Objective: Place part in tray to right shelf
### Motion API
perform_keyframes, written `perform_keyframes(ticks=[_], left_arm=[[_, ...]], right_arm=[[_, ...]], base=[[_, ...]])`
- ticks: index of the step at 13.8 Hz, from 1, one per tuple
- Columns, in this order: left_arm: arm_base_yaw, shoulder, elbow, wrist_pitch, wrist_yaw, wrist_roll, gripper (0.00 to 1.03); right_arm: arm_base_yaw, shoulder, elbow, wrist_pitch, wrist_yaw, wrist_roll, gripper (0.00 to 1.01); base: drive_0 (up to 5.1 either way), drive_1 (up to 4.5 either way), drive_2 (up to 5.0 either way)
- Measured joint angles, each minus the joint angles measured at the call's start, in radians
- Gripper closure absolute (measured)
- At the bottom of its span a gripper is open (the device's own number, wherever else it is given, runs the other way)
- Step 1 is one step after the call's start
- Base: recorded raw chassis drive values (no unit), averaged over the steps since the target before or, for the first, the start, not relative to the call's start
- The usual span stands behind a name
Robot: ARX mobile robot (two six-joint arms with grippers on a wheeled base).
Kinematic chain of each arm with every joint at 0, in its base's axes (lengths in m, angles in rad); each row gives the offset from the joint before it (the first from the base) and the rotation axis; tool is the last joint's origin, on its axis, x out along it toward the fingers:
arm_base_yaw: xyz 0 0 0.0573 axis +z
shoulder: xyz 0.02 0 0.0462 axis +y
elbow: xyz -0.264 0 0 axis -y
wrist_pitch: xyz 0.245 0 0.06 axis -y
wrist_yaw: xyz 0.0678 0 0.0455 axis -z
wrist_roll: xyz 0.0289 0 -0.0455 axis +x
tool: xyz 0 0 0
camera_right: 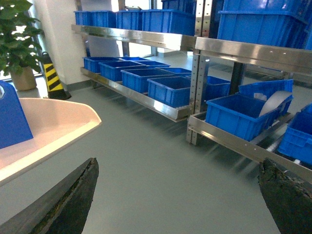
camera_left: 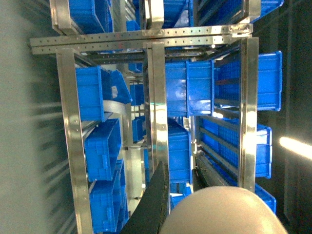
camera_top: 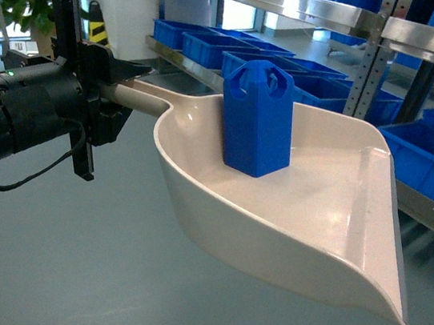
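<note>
1. A warehouse aisle with a smooth grey floor (camera_right: 161, 180) runs past stainless-steel racks loaded with blue crates (camera_right: 239, 117); a potted plant (camera_right: 14, 39) stands far left by a white wall.
2. The left gripper (camera_top: 110, 87) is clamped on the long handle of the tray (camera_top: 321, 226), holding the cream scoop out in the air, well above the floor and roughly level, probably so the load cannot slide toward the open lip.
3. The part (camera_top: 257, 120) stands upright in the deep, near-handle end of the tray, away from the lip on the right; that seat looks the safest for carrying.
4. The right gripper (camera_right: 180, 195) hangs spread wide with nothing between its dark fingers (camera_right: 68, 200), just beside the tray's lip, likely kept free to steady or to take the part later.
5. The right shelf (camera_right: 234, 141), a low steel rail carrying crates, lies far right and well apart from the tray, so I judge the carrying stage is under way and delivery not yet begun.
6. The left wrist view shows only racks, turned sideways, with the handle's rounded end at its bottom edge.
</note>
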Motion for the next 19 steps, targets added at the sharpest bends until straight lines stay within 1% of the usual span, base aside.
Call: perform_keyframes(ticks=[19], left_arm=[[-0.001, 0.0, 0.0, 0.0, 0.002, 0.0, 0.9]], right_arm=[[0.0, 0.0, 0.0, 0.0, 0.0, 0.0, 0.03]], base=[[-1.6, -1.62, -1.6]])
